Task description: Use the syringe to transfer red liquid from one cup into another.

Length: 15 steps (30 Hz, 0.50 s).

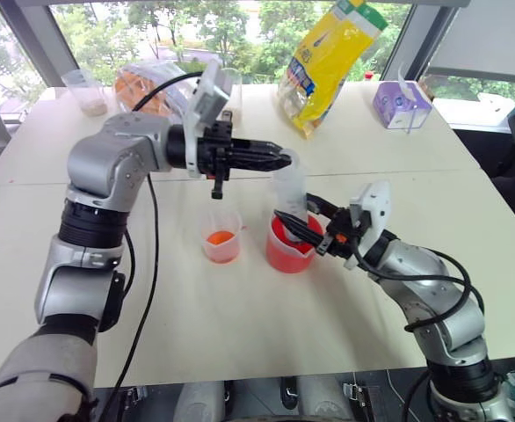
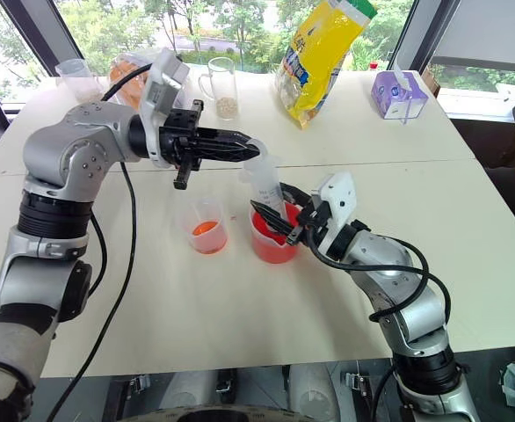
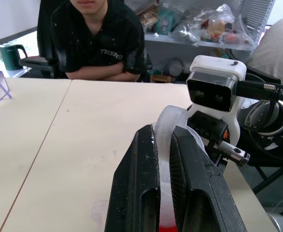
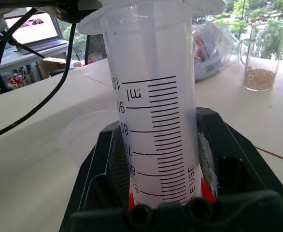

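The clear syringe [image 1: 290, 189] with black marks stands upright, its lower end down in the wide beaker [image 1: 286, 257] of red liquid [image 2: 271, 251]; its tip is hidden. My right gripper [image 1: 288, 224] is shut on the barrel [image 4: 156, 121] just above the beaker rim. Reaching in level from the left, my left gripper [image 1: 284, 160] is shut on the syringe's plunger top [image 3: 168, 128]. The small clear cup [image 1: 221, 237] with a little orange liquid stands just left of the beaker, below the left hand.
Across the back of the table are a yellow bag [image 1: 328, 57], a purple tissue box [image 1: 401, 104], a glass mug [image 2: 225, 88] of grains, a plastic cup [image 1: 86, 92] and a clear bag [image 1: 143, 83]. A person [image 3: 98, 38] sits at the table's right end.
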Each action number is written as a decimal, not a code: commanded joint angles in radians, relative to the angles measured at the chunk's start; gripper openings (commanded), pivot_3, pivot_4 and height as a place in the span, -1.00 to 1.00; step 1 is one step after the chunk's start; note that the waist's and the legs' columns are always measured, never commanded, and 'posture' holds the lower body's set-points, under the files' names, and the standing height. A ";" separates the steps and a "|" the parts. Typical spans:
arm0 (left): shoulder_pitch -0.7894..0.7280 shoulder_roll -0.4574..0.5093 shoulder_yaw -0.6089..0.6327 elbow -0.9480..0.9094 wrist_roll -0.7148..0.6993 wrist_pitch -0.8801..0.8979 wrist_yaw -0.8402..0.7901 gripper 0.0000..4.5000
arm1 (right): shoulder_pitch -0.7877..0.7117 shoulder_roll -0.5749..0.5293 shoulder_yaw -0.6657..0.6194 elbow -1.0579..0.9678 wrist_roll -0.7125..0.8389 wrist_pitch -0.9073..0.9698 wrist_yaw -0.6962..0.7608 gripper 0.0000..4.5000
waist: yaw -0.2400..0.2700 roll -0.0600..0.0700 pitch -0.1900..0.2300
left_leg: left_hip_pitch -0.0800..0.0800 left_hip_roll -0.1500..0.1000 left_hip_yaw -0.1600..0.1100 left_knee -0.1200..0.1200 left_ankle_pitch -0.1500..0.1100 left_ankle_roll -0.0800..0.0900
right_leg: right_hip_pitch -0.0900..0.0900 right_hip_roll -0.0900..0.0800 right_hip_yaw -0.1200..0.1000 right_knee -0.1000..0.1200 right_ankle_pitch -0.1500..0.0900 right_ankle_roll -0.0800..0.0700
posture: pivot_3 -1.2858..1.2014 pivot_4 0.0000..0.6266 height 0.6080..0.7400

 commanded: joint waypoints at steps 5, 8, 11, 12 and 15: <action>-0.079 -0.015 0.057 0.001 -0.039 0.003 0.008 -0.99 | 0.023 0.002 -0.007 -0.040 0.056 0.034 0.007 -0.31 | 0.000 0.000 0.000 | 0.000 0.000 0.000 0.000 0.000 0.000 | 0.000 0.000 0.000 0.000 0.000 0.000 | 0.03 -0.52 1.00; -0.088 -0.013 0.065 0.001 -0.044 0.005 0.012 -0.99 | 0.029 0.005 -0.008 -0.030 0.067 0.038 0.004 -0.31 | 0.000 0.000 0.000 | 0.000 0.000 0.000 0.000 0.000 0.000 | 0.000 0.000 0.000 0.000 0.000 0.000 | 0.03 -0.52 1.00; -0.097 -0.011 0.074 0.007 -0.048 0.008 0.019 -0.99 | 0.027 0.009 -0.011 -0.020 0.078 0.043 0.002 -0.31 | 0.000 0.000 0.000 | 0.000 0.000 0.000 0.000 0.000 0.000 | 0.000 0.000 0.000 0.000 0.000 0.000 | 0.03 -0.52 1.00; -0.100 -0.010 0.075 0.009 -0.048 0.007 0.020 -0.99 | 0.025 0.008 -0.011 -0.018 0.081 0.044 0.003 -0.31 | 0.000 0.000 0.000 | 0.000 0.000 0.000 0.000 0.000 0.000 | 0.000 0.000 0.000 0.000 0.000 0.000 | 0.03 -0.52 1.00; -0.107 -0.007 0.076 0.020 -0.044 0.000 0.019 -0.99 | 0.023 0.008 -0.007 -0.010 0.084 0.045 0.007 -0.31 | 0.000 0.000 0.000 | 0.000 0.000 0.000 0.000 0.000 0.000 | 0.000 0.000 0.000 0.000 0.000 0.000 | 0.03 -0.52 1.00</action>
